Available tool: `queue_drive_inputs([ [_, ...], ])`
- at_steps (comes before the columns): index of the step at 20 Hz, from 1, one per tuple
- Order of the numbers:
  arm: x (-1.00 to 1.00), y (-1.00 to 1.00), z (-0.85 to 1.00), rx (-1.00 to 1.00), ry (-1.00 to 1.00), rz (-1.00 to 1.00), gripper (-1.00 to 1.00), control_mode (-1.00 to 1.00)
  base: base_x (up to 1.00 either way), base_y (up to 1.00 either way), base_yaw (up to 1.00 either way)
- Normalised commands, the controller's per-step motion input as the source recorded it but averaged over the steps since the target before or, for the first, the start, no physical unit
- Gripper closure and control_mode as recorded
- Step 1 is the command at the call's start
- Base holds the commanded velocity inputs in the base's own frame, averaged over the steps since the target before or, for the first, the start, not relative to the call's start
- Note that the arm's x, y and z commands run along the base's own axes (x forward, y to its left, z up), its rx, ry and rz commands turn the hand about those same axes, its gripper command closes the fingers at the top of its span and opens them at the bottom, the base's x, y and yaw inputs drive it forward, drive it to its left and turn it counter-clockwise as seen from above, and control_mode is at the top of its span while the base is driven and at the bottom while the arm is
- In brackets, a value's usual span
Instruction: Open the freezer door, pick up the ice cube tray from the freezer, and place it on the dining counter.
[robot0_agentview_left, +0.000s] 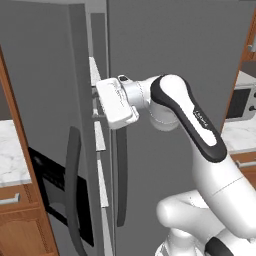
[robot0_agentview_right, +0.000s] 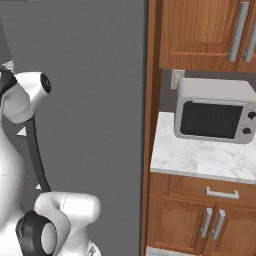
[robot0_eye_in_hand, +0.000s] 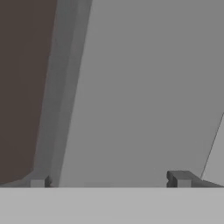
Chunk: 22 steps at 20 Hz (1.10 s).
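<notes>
The freezer door (robot0_agentview_left: 45, 75) stands partly swung out, with its black dispenser panel (robot0_agentview_left: 50, 185) and long dark handle (robot0_agentview_left: 72, 190) at the lower left. Through the gap beside it show white shelf edges (robot0_agentview_left: 100, 137) of the freezer. My gripper (robot0_agentview_left: 96, 102) reaches into that gap at the door's free edge. In the hand view the gripper (robot0_eye_in_hand: 109, 180) is open, its fingertips (robot0_eye_in_hand: 181, 178) far apart with nothing between them, facing a flat grey surface (robot0_eye_in_hand: 144, 87). The ice cube tray is hidden. The dining counter is out of view.
The plain grey fridge door (robot0_agentview_left: 175, 40) with its own dark handle (robot0_agentview_left: 121, 185) is shut to the right of the gap. Further right a grey microwave (robot0_agentview_right: 215, 112) sits on a marble counter (robot0_agentview_right: 200, 157) over wooden cabinets (robot0_agentview_right: 200, 220). A wooden panel (robot0_agentview_right: 152, 125) borders the fridge.
</notes>
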Motion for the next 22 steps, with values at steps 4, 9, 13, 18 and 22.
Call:
queue_drive_inputs([
  [4,0.0,0.53,0.0,0.0,-0.01,0.0,-1.0,-1.0,0.0,0.0,0.0],
  [9,0.0,0.55,0.0,0.0,-0.01,0.0,-1.0,-1.0,0.0,0.0,0.0],
  [13,0.0,0.49,0.0,0.0,0.0,0.0,-1.0,-1.0,0.0,0.0,0.0],
  [18,0.0,0.49,0.0,0.0,0.0,0.0,-1.0,-1.0,0.0,0.0,0.0],
  [22,0.0,0.53,0.0,0.0,0.0,0.0,-1.0,-1.0,0.0,0.0,0.0],
])
